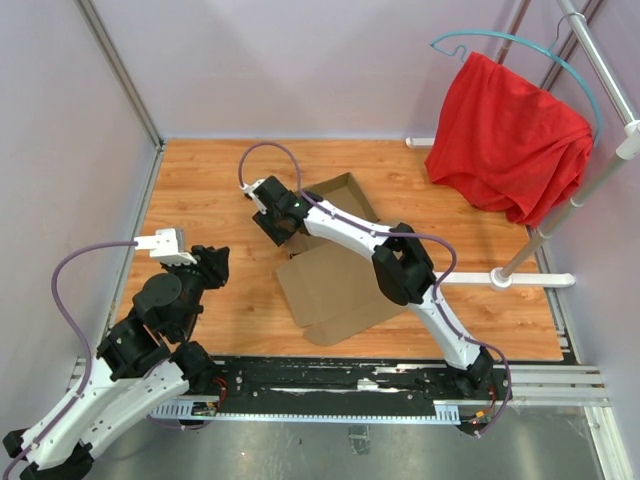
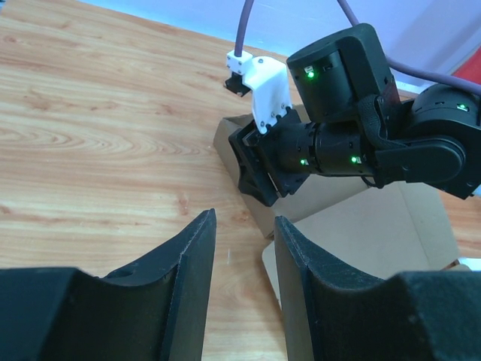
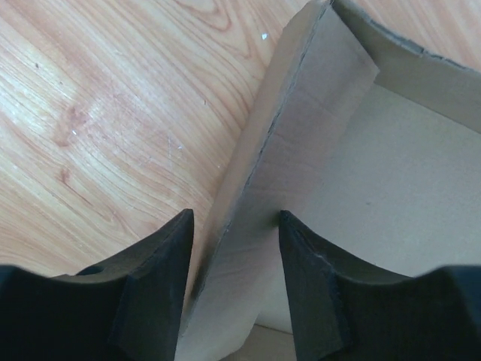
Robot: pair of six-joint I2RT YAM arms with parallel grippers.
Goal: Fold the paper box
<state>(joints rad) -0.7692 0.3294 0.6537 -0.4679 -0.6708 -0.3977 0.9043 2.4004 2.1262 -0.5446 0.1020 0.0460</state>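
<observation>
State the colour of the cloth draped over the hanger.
The cloth is plain red, best seen in the top external view.

Lit brightly and evenly from overhead; soft white light, no harsh glare. Only faint, short shadows beneath the right arm (image 1: 345, 228) on the table (image 1: 200, 180). Sharp throughout from above, with straight lines bowing slightly near the frame edges. Mild pale sheen across the wood grain in the left wrist view, small green indicator lights (image 2: 308, 73) glowing on dark casing. Left hand (image 2: 244, 219) close to the lens, soft-edged and nearly featureless black; same with the right hand (image 3: 236, 216). Paper box (image 3: 376, 188) crisp, darkening toward the foot of its upright wall.
</observation>
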